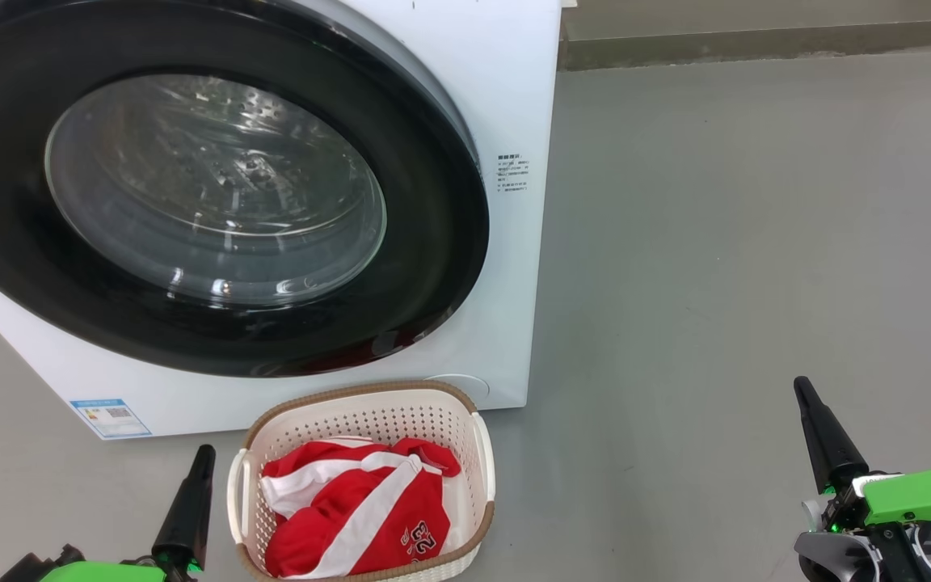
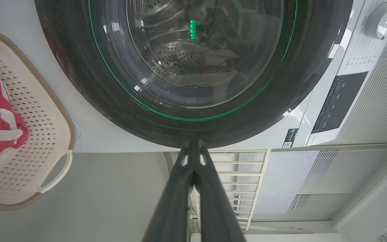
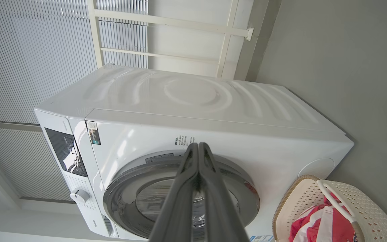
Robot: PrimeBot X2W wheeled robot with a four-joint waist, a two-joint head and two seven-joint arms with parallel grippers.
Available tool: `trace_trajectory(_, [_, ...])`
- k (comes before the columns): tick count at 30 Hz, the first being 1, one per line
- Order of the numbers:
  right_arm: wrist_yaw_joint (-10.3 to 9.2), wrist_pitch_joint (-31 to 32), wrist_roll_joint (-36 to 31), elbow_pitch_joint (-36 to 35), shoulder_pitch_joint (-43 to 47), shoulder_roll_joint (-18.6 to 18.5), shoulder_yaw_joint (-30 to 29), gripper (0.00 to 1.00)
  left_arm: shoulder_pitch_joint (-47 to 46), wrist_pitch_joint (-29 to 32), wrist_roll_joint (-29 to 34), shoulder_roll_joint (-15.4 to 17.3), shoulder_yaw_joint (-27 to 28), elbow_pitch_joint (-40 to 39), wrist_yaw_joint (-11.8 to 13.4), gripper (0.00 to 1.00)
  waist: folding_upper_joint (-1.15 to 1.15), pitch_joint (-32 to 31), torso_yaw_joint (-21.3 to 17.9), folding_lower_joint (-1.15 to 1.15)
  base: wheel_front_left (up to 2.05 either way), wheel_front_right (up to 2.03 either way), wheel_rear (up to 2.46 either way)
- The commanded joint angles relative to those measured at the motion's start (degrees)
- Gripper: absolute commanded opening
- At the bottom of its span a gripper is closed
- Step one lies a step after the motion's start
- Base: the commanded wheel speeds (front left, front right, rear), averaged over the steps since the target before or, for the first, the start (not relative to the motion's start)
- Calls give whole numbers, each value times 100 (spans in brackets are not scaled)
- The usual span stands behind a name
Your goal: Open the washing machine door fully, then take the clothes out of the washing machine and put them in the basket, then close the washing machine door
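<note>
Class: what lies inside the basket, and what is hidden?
Inside the basket lie the red, white-striped clothes, one printed 23. They cover its bottom, so anything underneath cannot be seen.

Home laundry corner

A white front-loading washer [image 3: 197, 97] with a round glass door [image 1: 215, 194], a dial [image 3: 79, 195] and a dark control panel [image 3: 66, 151] stands on a plain grey floor [image 1: 740, 242]. Just in front of it sits a small perforated basket [image 1: 368, 392] holding red-and-white clothes [image 1: 352, 509]. Behind the machine, pale pleated blinds [image 3: 29, 50] hang in white window frames [image 3: 227, 37], and a grey skirting [image 1: 756, 44] runs along the foot of the wall. The household appliance, the single basket of sportswear and the covered windows suggest a utility space or enclosed balcony in a dwelling.
</note>
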Motion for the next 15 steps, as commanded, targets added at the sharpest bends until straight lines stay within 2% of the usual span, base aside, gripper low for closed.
trace_trajectory(1, [-4, 34, 32, -173, -237, -94, 82, 0, -238, 32, 56, 44, 218, -117, -40, 0, 0, 0, 0, 0, 0, 0, 0])
trace_trajectory(15, [-4, 34, 32, -173, -237, -94, 82, 0, -238, 35, 60, 41, 222, -117, -40, 0, 0, 0, 0, 0, 0, 0, 0])
